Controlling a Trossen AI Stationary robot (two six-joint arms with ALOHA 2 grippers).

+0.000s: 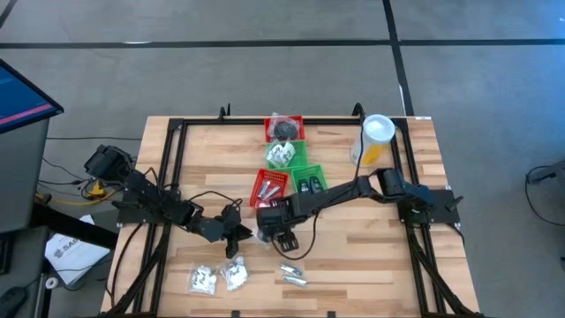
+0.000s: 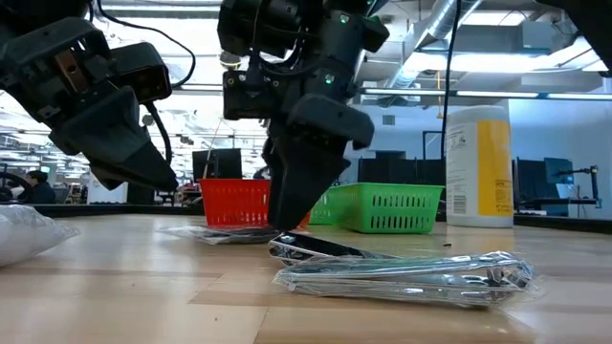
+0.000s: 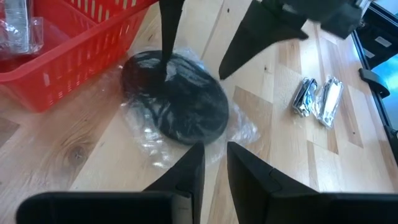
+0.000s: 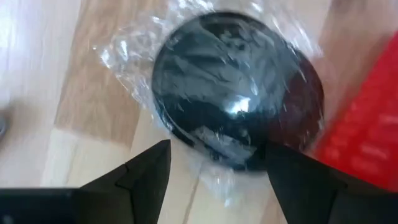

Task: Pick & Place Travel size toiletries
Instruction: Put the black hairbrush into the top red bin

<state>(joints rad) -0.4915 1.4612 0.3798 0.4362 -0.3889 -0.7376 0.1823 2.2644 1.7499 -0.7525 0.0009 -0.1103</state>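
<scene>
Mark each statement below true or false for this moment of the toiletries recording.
1. The right tool is open over a wrapped black disc. True.
2. The black disc lies inside the green basket. False: it lies on the table, beside the red basket.
3. Two silvery sachets lie on the wood, apart from the disc. True.
4. The yellow canister has tipped over. False: it stands upright.
5. The left tool grips the disc. False: it holds nothing.

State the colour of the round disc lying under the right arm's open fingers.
Black, sealed in clear plastic wrap: the disc shows best in the right wrist view.
</scene>
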